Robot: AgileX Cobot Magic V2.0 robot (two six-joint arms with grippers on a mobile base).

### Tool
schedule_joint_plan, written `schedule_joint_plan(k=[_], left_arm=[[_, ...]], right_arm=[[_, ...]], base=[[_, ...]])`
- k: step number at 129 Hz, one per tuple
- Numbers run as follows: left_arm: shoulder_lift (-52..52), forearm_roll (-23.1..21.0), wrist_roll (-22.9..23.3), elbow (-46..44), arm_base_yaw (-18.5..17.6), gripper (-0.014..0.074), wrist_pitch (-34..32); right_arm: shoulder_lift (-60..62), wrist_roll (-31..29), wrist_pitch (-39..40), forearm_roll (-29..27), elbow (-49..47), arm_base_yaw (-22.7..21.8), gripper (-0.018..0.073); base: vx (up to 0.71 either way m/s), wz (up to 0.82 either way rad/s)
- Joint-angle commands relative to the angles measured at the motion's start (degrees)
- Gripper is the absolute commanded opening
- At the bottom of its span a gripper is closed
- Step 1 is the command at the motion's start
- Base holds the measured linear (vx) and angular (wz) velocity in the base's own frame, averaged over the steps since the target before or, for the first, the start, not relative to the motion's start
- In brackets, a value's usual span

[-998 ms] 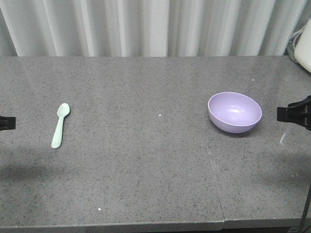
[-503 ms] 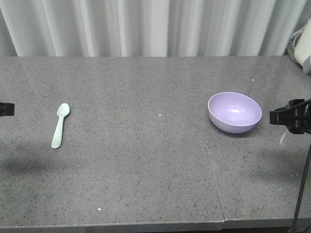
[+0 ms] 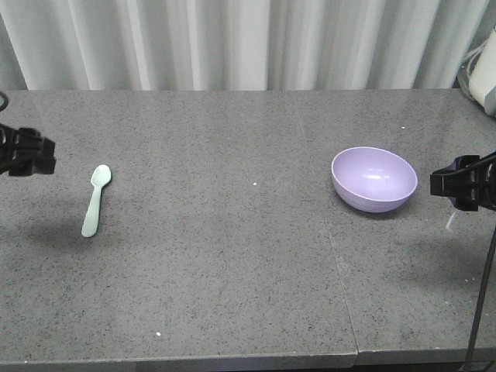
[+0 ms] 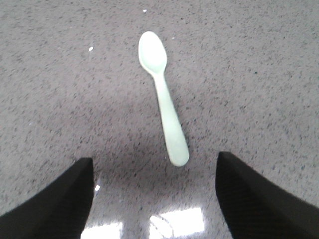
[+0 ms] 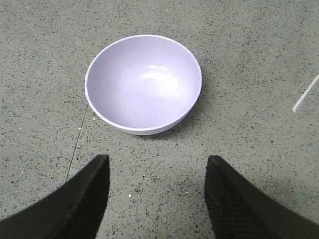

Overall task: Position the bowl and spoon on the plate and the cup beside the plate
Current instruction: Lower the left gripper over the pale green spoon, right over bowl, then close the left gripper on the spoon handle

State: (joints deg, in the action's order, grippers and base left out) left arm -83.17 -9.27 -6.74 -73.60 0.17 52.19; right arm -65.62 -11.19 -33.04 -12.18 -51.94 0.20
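Note:
A pale mint-green spoon (image 3: 96,200) lies flat on the grey table at the left, scoop pointing away; the left wrist view shows the spoon (image 4: 162,94) just ahead of my jaws. My left gripper (image 3: 46,156) hangs open at the left edge, a little left of the spoon, holding nothing. The lavender bowl (image 3: 374,179) stands upright and empty at the right, and this bowl (image 5: 143,82) fills the upper half of the right wrist view. My right gripper (image 3: 437,184) is open just right of it, apart from the rim. Plate and cup are out of view.
The grey speckled table (image 3: 248,256) has a seam (image 3: 341,279) running front to back below the bowl. White curtains (image 3: 232,43) hang behind the far edge. A white object (image 3: 484,74) sits at the far right corner.
My left gripper has come in from the left edge and sits higher in the front view, nearer the spoon. My right gripper has edged left toward the bowl. Spoon and bowl have not moved.

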Motion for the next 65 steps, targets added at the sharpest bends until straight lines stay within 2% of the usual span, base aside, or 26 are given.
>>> schedule_joint_plan(k=[1, 21, 33, 52, 65], left_arm=[[-2.06, -1.41, -0.63, -5.88, -0.45, 0.0502, -0.78], [-7.11, -1.46, -0.98, -10.01, -0.52, 0.0502, 0.43], [-9.53, -0.78, -1.03, -11.3, -2.19, 0.0502, 0.41], [-13.63, 3.68, -0.88, -11.74, -5.82, 0.0502, -1.48], [-15.95, 4.13, 1.63, -11.74, -6.18, 0.0502, -1.79]], right_arm=[[0.86, -0.43, 3.57, -0.11, -2.0, -0.14, 0.0418], [0.86, -0.43, 3.57, -0.17, -2.0, -0.14, 0.0418], [0.86, -0.43, 3.52, -0.17, -2.0, -0.14, 0.0418], [0.86, -0.43, 3.46, -0.17, -2.0, -0.14, 0.0418], [0.86, -0.43, 3.41, -0.17, -2.0, -0.14, 0.0418]], base=[[0.0, 0.0], [0.0, 0.0], [0.0, 0.0], [0.0, 0.0], [0.0, 0.0]])
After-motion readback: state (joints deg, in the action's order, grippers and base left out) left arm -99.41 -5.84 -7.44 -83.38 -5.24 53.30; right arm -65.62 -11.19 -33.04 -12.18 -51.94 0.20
